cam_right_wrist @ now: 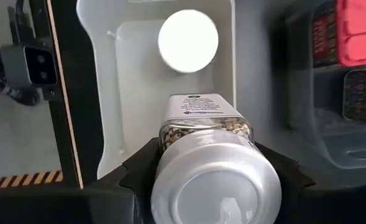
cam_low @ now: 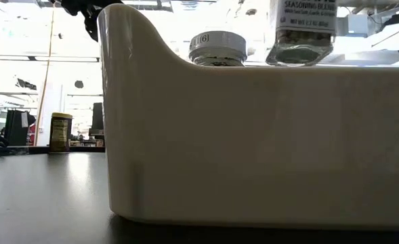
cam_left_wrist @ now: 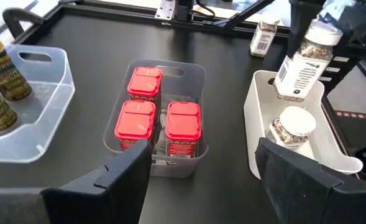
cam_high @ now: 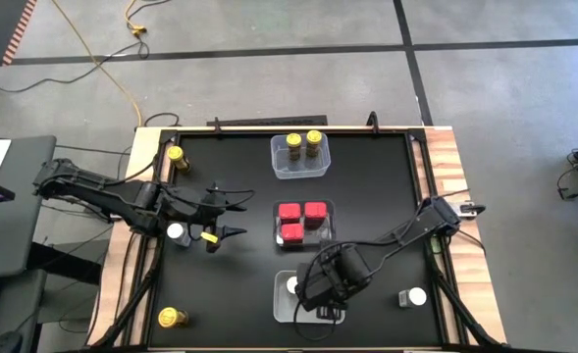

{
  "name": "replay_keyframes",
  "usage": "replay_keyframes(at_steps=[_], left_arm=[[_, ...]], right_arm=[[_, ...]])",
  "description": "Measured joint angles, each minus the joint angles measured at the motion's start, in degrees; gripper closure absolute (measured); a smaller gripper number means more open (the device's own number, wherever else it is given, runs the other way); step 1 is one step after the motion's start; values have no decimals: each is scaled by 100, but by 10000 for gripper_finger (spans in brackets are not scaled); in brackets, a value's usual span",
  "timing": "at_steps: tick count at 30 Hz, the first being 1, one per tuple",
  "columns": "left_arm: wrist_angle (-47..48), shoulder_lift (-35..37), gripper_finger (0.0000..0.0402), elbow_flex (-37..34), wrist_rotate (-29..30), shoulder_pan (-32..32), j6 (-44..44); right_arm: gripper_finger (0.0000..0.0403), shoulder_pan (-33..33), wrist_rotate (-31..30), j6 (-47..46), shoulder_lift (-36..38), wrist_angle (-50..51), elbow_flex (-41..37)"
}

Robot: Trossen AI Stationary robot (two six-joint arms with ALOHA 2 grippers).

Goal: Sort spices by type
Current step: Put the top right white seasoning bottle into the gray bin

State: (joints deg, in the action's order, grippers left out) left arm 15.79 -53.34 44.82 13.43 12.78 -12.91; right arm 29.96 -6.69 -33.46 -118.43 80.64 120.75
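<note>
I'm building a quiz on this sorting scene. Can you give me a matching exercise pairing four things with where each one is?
Things:
1. Three red tins
2. White-capped jar with the seasoning label
3. Two yellow-capped jars
4. Standing white-capped jar

Places:
A. In the tub at the far edge of the table
B. On the bare table, near the right corner
C. In the middle tub
D. Held by the right end effector above the white tub

Pairs: 1-C, 2-D, 3-A, 4-B
</note>
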Motion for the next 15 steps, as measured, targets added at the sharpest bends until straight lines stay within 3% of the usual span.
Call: replay_keyframes(at_steps=[15], left_arm=[[22,0,125,0,-455,96,-45]], right_arm=[[180,222,-55,-198,-469,-172,-11]])
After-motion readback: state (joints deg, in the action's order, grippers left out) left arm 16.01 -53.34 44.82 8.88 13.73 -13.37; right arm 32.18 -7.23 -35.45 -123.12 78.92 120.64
